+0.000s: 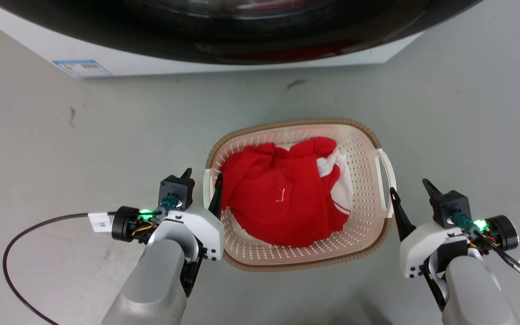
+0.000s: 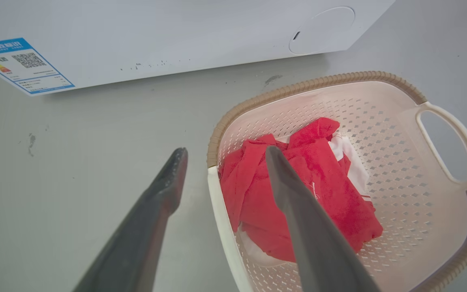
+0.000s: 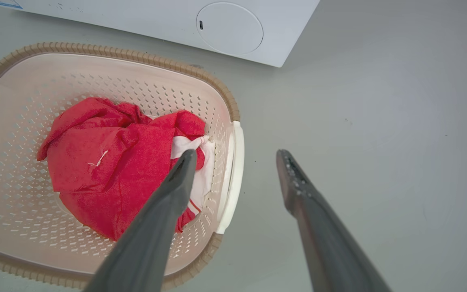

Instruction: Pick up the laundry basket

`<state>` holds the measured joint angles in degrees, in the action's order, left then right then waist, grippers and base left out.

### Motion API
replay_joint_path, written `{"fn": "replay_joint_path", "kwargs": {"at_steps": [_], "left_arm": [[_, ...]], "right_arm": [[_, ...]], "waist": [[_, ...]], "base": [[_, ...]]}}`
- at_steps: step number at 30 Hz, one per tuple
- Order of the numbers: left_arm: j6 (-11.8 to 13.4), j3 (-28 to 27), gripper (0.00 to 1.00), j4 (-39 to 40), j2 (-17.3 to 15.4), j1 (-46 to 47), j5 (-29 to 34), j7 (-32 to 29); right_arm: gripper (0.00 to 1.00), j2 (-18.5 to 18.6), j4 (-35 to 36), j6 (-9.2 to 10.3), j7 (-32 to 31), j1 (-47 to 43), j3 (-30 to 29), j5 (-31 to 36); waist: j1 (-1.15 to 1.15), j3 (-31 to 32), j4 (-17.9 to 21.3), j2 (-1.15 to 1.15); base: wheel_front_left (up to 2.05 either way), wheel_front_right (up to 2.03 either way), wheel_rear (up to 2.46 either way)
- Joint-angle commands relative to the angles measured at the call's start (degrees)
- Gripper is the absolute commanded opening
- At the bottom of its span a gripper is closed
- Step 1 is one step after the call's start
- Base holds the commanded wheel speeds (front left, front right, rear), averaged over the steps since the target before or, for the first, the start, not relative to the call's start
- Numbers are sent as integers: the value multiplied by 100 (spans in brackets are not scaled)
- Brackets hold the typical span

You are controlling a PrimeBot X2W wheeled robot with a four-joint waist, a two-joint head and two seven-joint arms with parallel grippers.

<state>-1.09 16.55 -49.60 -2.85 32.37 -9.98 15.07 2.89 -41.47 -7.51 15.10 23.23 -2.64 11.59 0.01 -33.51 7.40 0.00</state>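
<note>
laundry basket (image 1: 364, 149), left hand (image 1: 203, 174) astride side handle (image 1: 206, 189)

The floor (image 1: 84, 149) is open on both sides of the laundry basket (image 1: 364, 158), with room beside each white handle (image 1: 387, 174). The washing machine (image 1: 160, 67) stands behind it, and red clothes (image 1: 278, 194) fill the middle.

Washer (image 2: 176, 36) label (image 2: 22, 65), QR code (image 2: 28, 60), print illegible

Laundry basket (image 1: 368, 180): smooth cream plastic, perforated, faint sheen. Rim (image 1: 287, 123): brown woven-look plastic, ribbed. Loop handle (image 3: 233, 170): plain white plastic. Garment (image 1: 273, 194) inside: red-and-white cloth, matt, crumpled. Washing machine (image 2: 176, 36): smooth white panel, glossy dark door (image 1: 242, 27), paper label (image 2: 22, 65). Floor (image 1: 84, 144): grey, smooth, scuffed.
</note>
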Motion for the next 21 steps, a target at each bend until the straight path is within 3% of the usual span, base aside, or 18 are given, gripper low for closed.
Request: {"fn": "replay_joint_path", "kwargs": {"at_steps": [1, 21], "left_arm": [[-25, 50, 100, -97, -6, 142, -50, 16], [106, 385, 100, -792, 7, 753, -224, 2]], "right_arm": [[100, -3, -98, 4, 11, 151, 25, -37], [100, -2, -1004, 4, 11, 941, 581, -588]], "waist": [[-1, -209, 60, 0], [-1, -1134, 158, 0]], "base": [[0, 0, 0], [0, 0, 0]]}}
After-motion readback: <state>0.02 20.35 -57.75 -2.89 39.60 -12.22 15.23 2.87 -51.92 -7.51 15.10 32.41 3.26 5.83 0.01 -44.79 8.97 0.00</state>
